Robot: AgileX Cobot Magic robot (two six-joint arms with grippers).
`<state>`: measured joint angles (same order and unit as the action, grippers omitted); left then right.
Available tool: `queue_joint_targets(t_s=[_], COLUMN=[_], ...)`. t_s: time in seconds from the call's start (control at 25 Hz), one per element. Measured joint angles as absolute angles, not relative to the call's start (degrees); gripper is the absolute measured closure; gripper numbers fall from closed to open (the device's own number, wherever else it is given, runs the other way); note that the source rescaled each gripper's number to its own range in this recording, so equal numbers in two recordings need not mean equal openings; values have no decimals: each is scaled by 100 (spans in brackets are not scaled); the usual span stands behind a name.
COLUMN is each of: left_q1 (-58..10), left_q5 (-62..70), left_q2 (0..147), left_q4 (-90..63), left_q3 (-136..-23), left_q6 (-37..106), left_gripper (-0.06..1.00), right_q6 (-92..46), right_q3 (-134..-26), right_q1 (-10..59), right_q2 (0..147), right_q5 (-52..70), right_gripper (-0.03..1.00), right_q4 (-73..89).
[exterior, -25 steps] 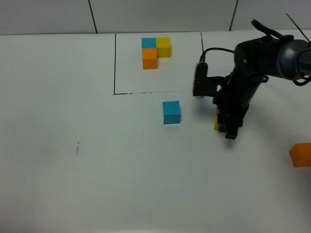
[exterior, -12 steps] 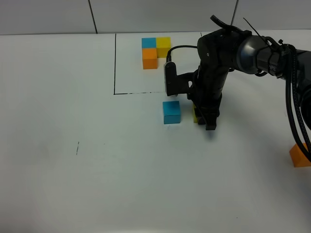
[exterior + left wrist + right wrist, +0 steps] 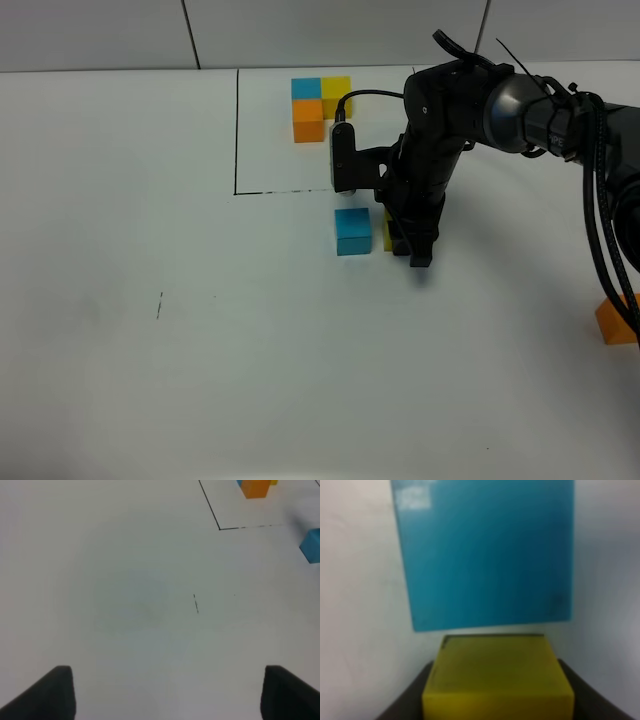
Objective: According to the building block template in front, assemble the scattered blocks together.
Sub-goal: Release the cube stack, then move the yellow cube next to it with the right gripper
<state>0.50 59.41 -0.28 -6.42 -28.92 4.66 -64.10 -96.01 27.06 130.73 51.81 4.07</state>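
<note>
Yellow block: I see the matte yellow cube (image 3: 497, 675) clamped between the black fingers (image 3: 407, 702) of the right gripper (image 3: 413, 250), low over the white tabletop (image 3: 200, 380). I cannot tell whether it touches the surface.
Blue block: the sky-blue cube (image 3: 352, 231) sits just beside the yellow one, on its left in the high view. A narrow strip of table shows between them.
Orange block: the loose orange cube (image 3: 615, 322) lies well apart at the far right edge, partly behind black cables (image 3: 600, 200).
Template: the black-lined frame (image 3: 236, 130) is just behind the blue cube and holds a tight L of small blue, yellow and orange cubes (image 3: 320, 105).
In the way: from above, the right arm hides most of the yellow cube, so I see only a sliver of it.
Left gripper: its fingers (image 3: 165, 692) are spread apart with nothing between them, over bare table near a short pencil mark (image 3: 196, 603).
</note>
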Motion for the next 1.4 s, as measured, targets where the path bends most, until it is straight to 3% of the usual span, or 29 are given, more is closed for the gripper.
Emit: queue_joint_targets(t_s=[1.4], left_q1=[50], left_q5=[5941], left_q2=[-28], left_q4=[-642], left_q3=[-2892], left_q6=[466], left_gripper=[25], right_q6=[-6450], right_q3=[-9610], right_q1=[2859], right_q2=[13129], right_q5=[5097], right_gripper=[95], right_q4=[616])
